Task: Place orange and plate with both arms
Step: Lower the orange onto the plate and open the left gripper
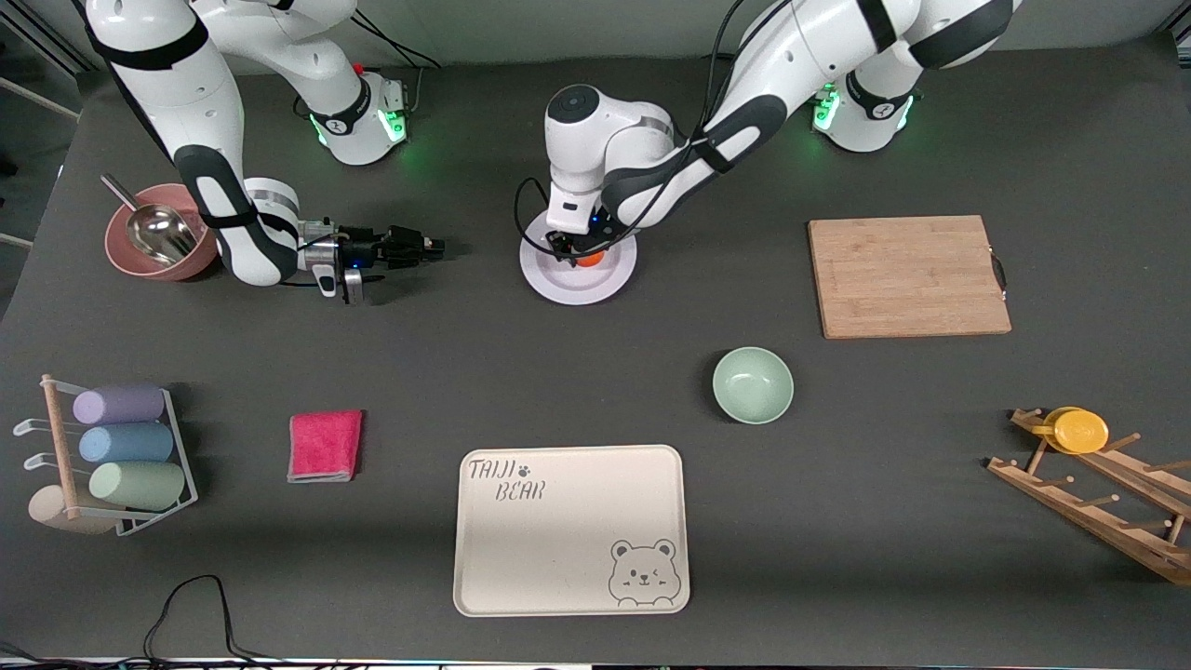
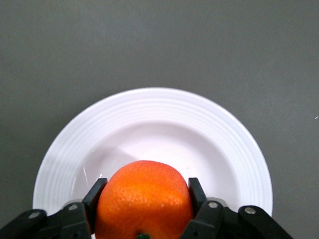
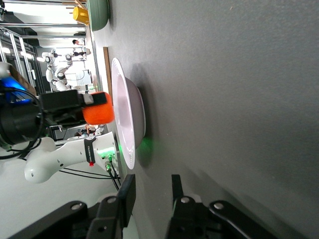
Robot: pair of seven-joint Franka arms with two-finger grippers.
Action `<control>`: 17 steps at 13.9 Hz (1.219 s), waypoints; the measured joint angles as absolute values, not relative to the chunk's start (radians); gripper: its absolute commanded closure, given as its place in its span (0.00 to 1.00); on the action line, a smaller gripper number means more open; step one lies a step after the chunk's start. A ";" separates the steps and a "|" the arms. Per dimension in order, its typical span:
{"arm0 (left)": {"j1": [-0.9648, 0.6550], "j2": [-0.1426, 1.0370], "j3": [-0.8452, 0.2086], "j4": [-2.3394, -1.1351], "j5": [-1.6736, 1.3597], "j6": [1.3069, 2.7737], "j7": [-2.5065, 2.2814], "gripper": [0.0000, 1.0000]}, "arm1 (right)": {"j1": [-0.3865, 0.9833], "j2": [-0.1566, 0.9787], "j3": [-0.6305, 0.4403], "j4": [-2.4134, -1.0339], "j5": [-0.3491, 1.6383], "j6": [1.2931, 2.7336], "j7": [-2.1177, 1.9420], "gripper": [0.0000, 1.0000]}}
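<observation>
Orange held over plate, upper centre of frame

Left hand [image 1: 584, 251] clamped on orange [image 2: 143, 199], one finger [image 2: 94, 196] pressed to each side of fruit. Orange sits just above plate [image 2: 149, 107] bowl; contact with plate cannot be told. Plate on dark table [image 1: 837, 521], upper centre of front view, between pink bowl [image 1: 149, 265] with metal scoop and wooden cutting board [image 1: 907, 276].

Right hand [image 1: 433, 247] low over table beside plate, toward right arm's end, holding nothing; fingers [image 3: 127, 199] stand a narrow gap apart in right wrist view.

Green bowl [image 1: 753, 384], bear tray [image 1: 571, 530], pink cloth [image 1: 325, 446] lower in frame.
</observation>
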State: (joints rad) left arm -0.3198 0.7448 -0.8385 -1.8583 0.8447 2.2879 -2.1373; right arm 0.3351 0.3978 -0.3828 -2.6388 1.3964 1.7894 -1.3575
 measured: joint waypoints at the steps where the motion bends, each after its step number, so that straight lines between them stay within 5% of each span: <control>1: -0.321 0.756 -0.839 -1.856 0.847 2.289 -2.139 0.13 | 0.335 0.398 -0.383 -2.639 1.396 1.789 -1.358 0.64; 2: -0.322 0.766 -0.839 -1.850 0.848 2.289 -2.140 0.00 | 0.335 0.398 -0.383 -2.638 1.396 1.789 -1.358 0.64; 12: -0.313 0.772 -0.863 -1.725 0.870 2.220 -2.108 0.00 | 0.335 0.445 -0.374 -2.609 1.396 1.788 -1.411 0.64; 17: -0.235 0.672 -0.861 -1.674 0.685 2.197 -1.806 0.00 | 0.335 0.448 -0.334 -2.607 1.466 1.787 -1.412 0.64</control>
State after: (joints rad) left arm -0.2347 0.6717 -0.8610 -1.6739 0.6846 2.1973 -1.8061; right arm 0.3350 0.4484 -0.3343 -2.6065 1.4656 1.7873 -1.4120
